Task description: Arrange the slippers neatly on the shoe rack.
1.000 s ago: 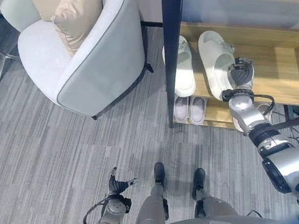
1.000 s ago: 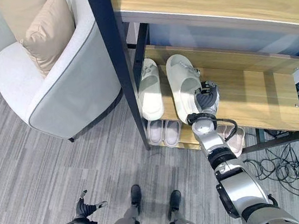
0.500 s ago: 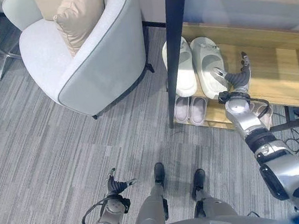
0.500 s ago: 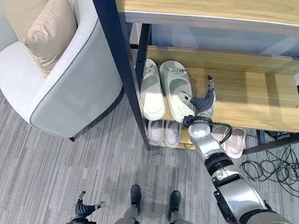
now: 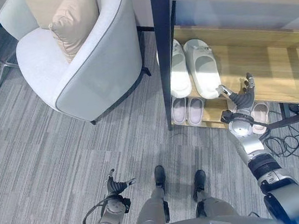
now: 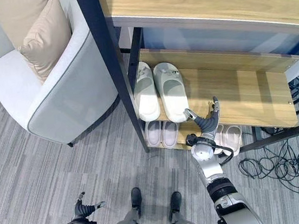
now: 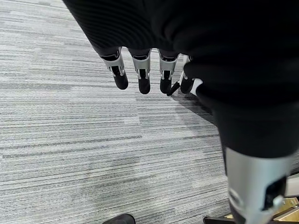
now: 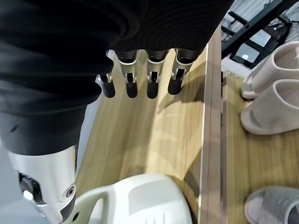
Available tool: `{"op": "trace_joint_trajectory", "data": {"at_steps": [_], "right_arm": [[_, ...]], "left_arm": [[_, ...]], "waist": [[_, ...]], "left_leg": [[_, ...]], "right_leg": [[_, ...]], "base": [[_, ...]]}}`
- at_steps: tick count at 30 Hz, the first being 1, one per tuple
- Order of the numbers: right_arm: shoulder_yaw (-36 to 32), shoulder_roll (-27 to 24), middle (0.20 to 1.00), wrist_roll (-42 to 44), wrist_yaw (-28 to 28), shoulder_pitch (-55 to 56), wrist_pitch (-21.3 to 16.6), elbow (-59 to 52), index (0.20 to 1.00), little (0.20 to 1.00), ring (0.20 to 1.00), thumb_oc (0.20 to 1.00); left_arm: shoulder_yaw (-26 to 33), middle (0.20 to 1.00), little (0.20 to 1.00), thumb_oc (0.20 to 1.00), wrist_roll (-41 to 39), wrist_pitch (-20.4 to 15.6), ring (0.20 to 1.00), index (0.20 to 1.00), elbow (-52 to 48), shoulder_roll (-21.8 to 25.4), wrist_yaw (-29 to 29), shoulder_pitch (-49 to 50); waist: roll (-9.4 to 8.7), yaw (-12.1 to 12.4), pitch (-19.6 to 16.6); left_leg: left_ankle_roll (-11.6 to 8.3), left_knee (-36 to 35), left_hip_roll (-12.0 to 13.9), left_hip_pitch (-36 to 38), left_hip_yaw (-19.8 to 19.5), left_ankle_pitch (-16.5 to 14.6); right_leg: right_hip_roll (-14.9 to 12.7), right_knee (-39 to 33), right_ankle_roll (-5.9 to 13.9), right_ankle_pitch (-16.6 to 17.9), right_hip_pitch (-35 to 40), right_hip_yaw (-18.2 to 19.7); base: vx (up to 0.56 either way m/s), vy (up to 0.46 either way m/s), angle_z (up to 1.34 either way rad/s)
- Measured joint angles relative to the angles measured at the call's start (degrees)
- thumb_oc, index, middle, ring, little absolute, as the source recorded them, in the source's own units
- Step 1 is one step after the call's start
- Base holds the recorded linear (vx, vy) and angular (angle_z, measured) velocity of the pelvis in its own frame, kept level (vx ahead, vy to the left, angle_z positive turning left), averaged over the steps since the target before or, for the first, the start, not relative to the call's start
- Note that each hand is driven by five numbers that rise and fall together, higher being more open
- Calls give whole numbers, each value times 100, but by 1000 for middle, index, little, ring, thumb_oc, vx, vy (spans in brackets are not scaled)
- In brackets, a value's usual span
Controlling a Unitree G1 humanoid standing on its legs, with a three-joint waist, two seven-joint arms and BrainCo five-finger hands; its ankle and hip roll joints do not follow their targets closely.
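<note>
Robot's right hand (image 6: 208,124) hangs at the front edge of the wooden shoe rack w/ dark metal posts (image 6: 234,88), fingers straight and spread, holding nothing. The pair of chunky cream foam slippers (image 6: 160,91) lies side by side on the middle shelf, just beyond the thumb side of those fingers. Left hand (image 5: 115,185) idles low over grey carpet, fingers relaxed and apart. Risk: the spread thumb sits near the closer slipper, so a careless swing of the hand could clip it and skew the pair.

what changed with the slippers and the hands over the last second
The right hand let go of the right white slipper, which went from angled to straight beside the left white slipper, then drew back toward the shelf's front edge, open. The left hand stayed low over the carpet.
</note>
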Motion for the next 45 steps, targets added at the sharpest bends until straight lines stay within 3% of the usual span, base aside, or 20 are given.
{"op": "trace_joint_trajectory", "data": {"at_steps": [8, 26, 38, 45], "right_arm": [[678, 79, 1000, -12, 444, 202, -129, -195, 1000, 1000, 1000, 1000], [988, 193, 1000, -2, 713, 396, -199, -287, 1000, 1000, 1000, 1000], [919, 174, 1000, 138, 1039, 799, -204, -301, 1000, 1000, 1000, 1000], [80, -231, 1000, -126, 640, 1536, -201, -643, 1000, 1000, 1000, 1000]], "left_arm": [[-3, 1000, 1000, 1000, 39, -1, 1000, 1000, 4, -5, 0, 35], [-3, 1000, 1000, 1000, 46, -3, 1000, 1000, 10, -19, 1, 232], [3, 1000, 1000, 1000, 50, -2, 1000, 1000, 12, -40, -1, 334], [250, 1000, 1000, 1000, 49, 104, 1000, 1000, 61, -59, -7, 715]], "waist": [[52, 2, -28], [134, 1, -100], [222, -31, -271], [161, -230, -435]], "left_leg": [[-1, 0, 1, 86, 1, 0], [-3, -1, -4, 174, -11, -2], [-70, -5, -2, 389, -24, -55], [-112, -13, 7, 634, 8, -126]], "right_leg": [[-1, 0, 0, 0, 92, -1], [-5, 1, 0, 1, 182, -12], [-6, 0, 50, -47, 402, -30], [-6, -25, 47, -117, 631, 4]], "base": [[0, 0, 0], [0, 0, 0], [10, -3, 0], [26, -25, -3]]}}
